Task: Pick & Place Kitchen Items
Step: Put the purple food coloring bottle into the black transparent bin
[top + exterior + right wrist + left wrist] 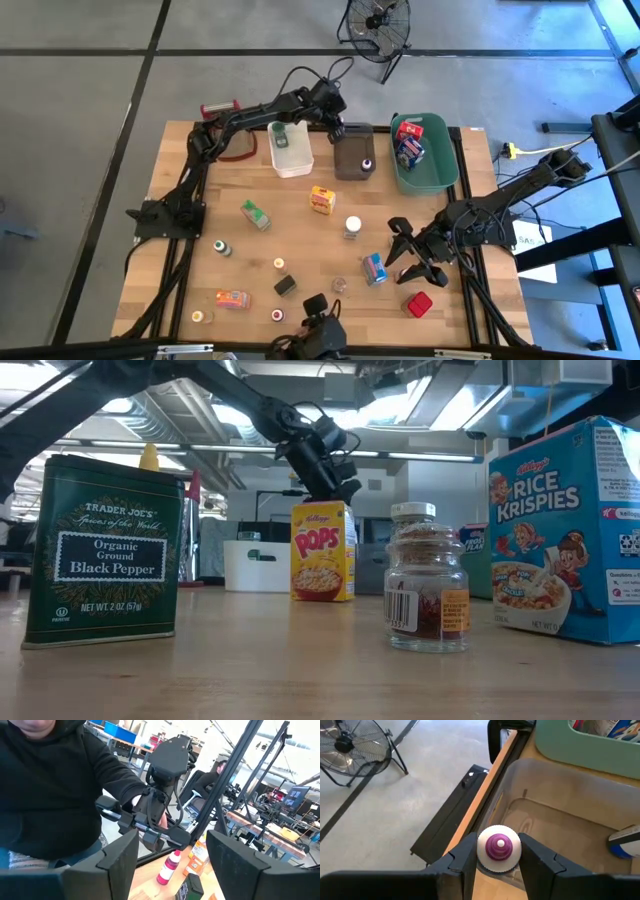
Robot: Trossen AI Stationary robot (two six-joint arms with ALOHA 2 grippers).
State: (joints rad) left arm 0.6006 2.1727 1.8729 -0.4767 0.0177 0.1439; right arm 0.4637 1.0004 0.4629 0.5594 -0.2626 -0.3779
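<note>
Purple-capped bottle (pixel 498 849) pinched in left end effector (pixel 495 857), poised over the grey tub (pixel 353 152) at far bench edge — could tip on release. Right end effector (pixel 412 252) idle near-right, spread and empty.

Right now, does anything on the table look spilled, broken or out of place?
Nothing looks spilled or broken. Things are scattered over the table without order, and a green box seems to lie flat and askew. The left gripper holds a purple-capped bottle over the grey tub, which looks intended.
</note>
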